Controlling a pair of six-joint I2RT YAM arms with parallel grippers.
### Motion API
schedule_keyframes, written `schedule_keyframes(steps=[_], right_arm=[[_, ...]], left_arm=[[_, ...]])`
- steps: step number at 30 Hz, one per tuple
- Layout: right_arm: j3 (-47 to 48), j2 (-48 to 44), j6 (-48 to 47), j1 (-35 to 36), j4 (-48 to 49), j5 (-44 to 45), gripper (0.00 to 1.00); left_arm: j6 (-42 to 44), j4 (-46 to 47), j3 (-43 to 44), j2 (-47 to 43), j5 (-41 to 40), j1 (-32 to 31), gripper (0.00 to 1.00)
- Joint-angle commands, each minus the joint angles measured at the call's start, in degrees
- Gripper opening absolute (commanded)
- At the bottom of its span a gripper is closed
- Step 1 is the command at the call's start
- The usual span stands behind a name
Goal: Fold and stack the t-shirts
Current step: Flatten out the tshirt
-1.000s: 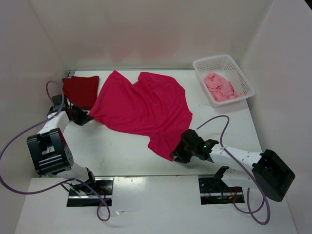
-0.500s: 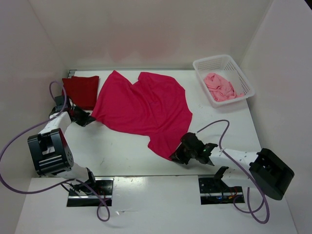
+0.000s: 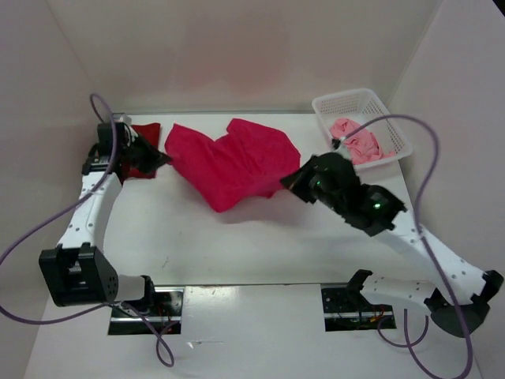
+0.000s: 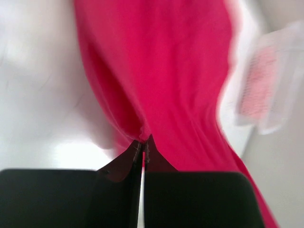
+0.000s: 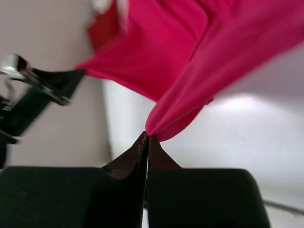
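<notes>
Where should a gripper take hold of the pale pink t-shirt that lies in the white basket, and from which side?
Probably from straight above, at a raised fold near the middle of the pale pink t-shirt. It lies crumpled inside the white lattice basket, whose walls close off every side approach, and no hem or sleeve shows clearly.

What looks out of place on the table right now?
Nothing damaged or spilled. The magenta t-shirt is bunched and creased between the left claw and right claw, both pinching its edges. The pale pink t-shirt lies crumpled in the white basket, unfolded.
</notes>
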Motion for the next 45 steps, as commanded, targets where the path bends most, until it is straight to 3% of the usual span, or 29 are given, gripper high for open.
schedule_keyframes(steps=[1, 7, 14, 18, 23, 25, 27, 30, 32, 35, 36, 41, 45], right_arm=[[20.7, 0.8, -10.5, -0.1, -15.8, 10.9, 0.00], [55.5, 9.4, -24.2, -0.1, -23.1, 18.1, 0.00], [84.6, 18.5, -37.4, -4.9, -18.5, 19.9, 0.00], [79.0, 20.7, -44.1, -4.9, -10.0, 24.6, 0.00], [73.3, 27.2, -51.2, -6.9, -3.4, 25.9, 0.00], [71.6, 31.7, -51.8, -9.3, -2.8, 20.0, 0.00], [67.3, 34.9, -47.9, -18.2, -2.0, 6.8, 0.00], [64.2, 40.4, -45.3, -27.1, -0.1, -3.0, 0.00], [71.0, 45.5, -44.7, -30.8, -2.0, -5.0, 0.00], [88.7, 56.7, -44.1, -31.3, -5.3, -6.1, 0.00], [89.8, 57.5, -43.1, -31.9, -2.9, -6.1, 0.00], [96.8, 54.5, -42.5, -31.9, 0.1, -2.9, 0.00], [98.2, 50.5, -42.0, -31.9, 2.9, -2.9, 0.00]], left_arm=[[-0.3, -2.8, 12.8, -6.5, 1.3, 0.9, 0.00], [0.3, -8.1, 37.8, -8.1, 3.1, 6.2, 0.00], [-1.5, -10.8, 57.5, -1.4, 2.0, 7.9, 0.00], [-1.5, -10.9, 60.5, 2.5, -1.1, 7.9, 0.00], [-0.8, -8.3, 54.9, 7.1, -2.4, 7.9, 0.00], [-0.8, -6.8, 49.8, 9.7, -2.4, 7.9, 0.00], [-0.2, -4.6, 45.8, 12.2, -3.6, 7.9, 0.00], [1.1, -3.5, 42.7, 18.7, -5.6, 7.4, 0.00], [1.9, -4.0, 46.9, 23.1, -5.6, 7.4, 0.00], [1.9, -5.7, 54.8, 31.5, -4.9, 6.7, 0.00], [1.9, -7.6, 61.9, 35.2, -4.2, 6.2, 0.00], [0.6, -14.8, 85.9, 43.5, -2.2, 6.2, 0.00], [-1.4, -12.2, 87.4, 42.1, 0.2, 9.0, 0.00]])
